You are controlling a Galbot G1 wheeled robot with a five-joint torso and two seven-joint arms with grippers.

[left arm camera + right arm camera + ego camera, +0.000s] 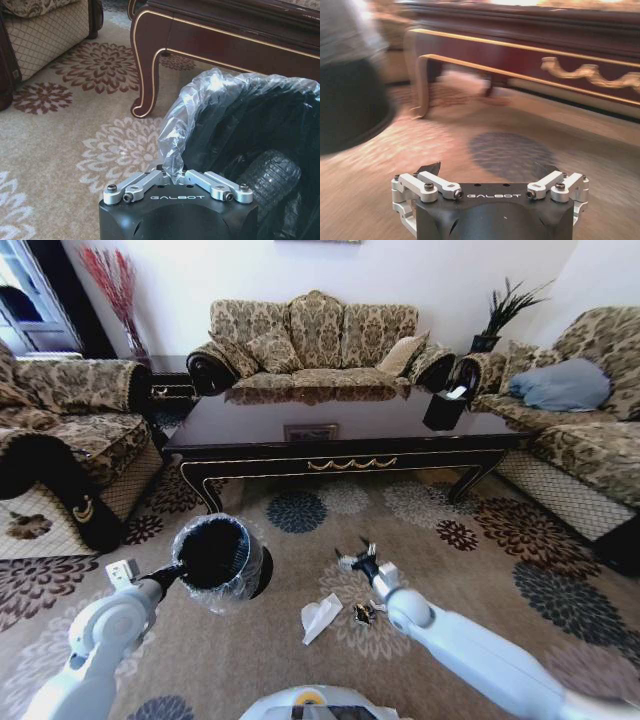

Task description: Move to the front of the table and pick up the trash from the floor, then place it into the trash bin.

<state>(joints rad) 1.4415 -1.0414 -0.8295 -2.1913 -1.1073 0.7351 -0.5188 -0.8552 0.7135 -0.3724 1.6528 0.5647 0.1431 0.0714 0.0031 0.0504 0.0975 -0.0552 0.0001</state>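
Left gripper clamped on the rim of the trash bin, pinching the crinkly liner, as seen close up in the left wrist view; bin held tilted just off the carpet, in front of the table's left front leg. Right gripper spread wide and empty, poised low over the carpet before the middle of the table's front rail, jaws apart in the right wrist view. Trash lying on the carpet behind that gripper, toward the robot: one folded white paper scrap and, just beside it, one small dark wrapper close to the right forearm; nothing more of the litter clear enough to count. One bin, one table, two pieces of trash made out. Likely troubles, judged from here: thin liner slipping or tearing in the pinch and the bin dropping or tipping; flat paper hugging the carpet pile and sliding away under closing fingers; wrapper nudged aside by the forearm passing so near it.
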